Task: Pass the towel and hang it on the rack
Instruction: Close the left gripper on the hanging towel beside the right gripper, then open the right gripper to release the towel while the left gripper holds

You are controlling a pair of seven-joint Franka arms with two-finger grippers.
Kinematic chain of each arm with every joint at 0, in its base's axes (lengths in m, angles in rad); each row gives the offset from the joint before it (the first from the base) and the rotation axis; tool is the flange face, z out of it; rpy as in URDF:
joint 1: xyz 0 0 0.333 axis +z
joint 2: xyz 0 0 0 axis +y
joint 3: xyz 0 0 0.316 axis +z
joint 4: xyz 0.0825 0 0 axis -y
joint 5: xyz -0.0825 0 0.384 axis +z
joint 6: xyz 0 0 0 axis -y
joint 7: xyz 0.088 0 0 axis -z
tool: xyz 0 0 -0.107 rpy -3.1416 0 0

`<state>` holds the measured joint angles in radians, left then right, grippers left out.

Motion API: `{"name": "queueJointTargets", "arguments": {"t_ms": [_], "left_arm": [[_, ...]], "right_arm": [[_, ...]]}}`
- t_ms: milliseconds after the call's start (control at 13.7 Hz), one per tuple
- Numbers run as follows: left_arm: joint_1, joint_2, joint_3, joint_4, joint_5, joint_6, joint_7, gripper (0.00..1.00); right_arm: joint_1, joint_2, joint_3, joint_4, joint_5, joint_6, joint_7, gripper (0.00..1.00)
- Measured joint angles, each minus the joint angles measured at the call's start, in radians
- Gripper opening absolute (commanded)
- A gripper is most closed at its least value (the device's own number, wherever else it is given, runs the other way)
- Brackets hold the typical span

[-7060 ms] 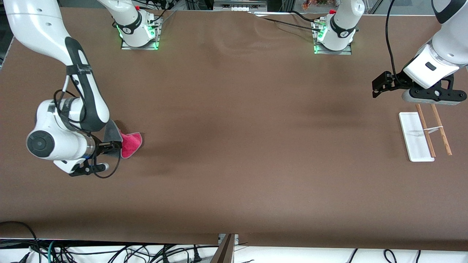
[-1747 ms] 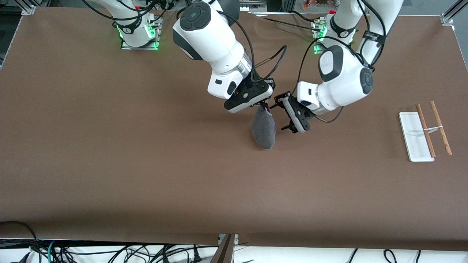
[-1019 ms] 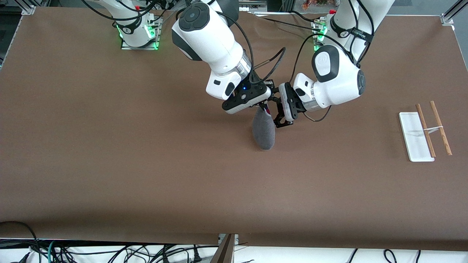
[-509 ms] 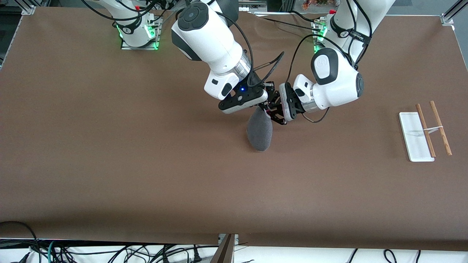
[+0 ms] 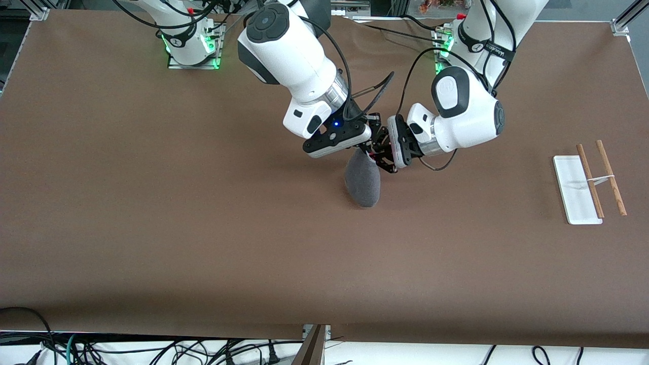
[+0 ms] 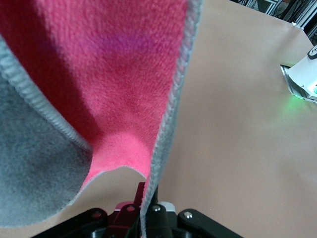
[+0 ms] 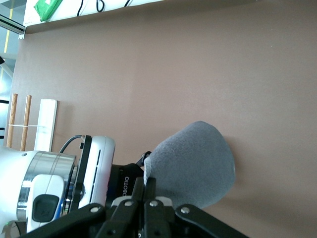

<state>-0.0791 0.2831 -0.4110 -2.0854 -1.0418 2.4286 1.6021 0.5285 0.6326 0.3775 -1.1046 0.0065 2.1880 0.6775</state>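
Towel (image 5: 362, 181) hangs in air over middle of table (image 5: 203, 228), grey side out, pink inside. Right gripper (image 5: 361, 147) pinches top corner, fingers tight on cloth. Left gripper (image 5: 379, 153) right beside it, fingers also squeezed on towel edge. Rack (image 5: 590, 181) sits well apart, at left arm's end of table.

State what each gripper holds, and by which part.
Both the right gripper and the left gripper pinch the towel at its top edge.
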Motion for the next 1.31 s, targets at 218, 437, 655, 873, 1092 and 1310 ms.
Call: {"name": "queueJointTargets", "arguments": {"t_ms": [218,437,655,873,1092,1310], "left_arm": [[0.003,-0.002,0.002,0.007,0.0,0.0,0.001,0.0],[0.005,-0.002,0.003,0.012,0.0,0.0,0.002,0.0],[0.005,-0.002,0.003,0.013,0.0,0.0,0.002,0.0],[0.006,-0.003,0.004,0.014,0.0,0.0,0.004,0.0],[0.01,-0.014,0.004,0.016,0.006,-0.005,0.009,0.0],[0.058,-0.031,0.007,0.033,0.109,-0.068,0.01,0.0]], "right_arm": [[0.0,0.0,0.0,0.0,0.0,0.0,0.0,0.0],[0.0,0.0,0.0,0.0,0.0,0.0,0.001,0.42],[0.0,0.001,0.0,0.0,0.0,0.0,0.001,1.0],[0.0,0.001,0.0,0.0,-0.006,0.0,0.001,1.0],[0.0,0.001,0.0,0.0,-0.027,0.0,0.001,1.0],[-0.007,0.001,-0.006,0.0,-0.042,-0.006,0.001,1.0]]}}
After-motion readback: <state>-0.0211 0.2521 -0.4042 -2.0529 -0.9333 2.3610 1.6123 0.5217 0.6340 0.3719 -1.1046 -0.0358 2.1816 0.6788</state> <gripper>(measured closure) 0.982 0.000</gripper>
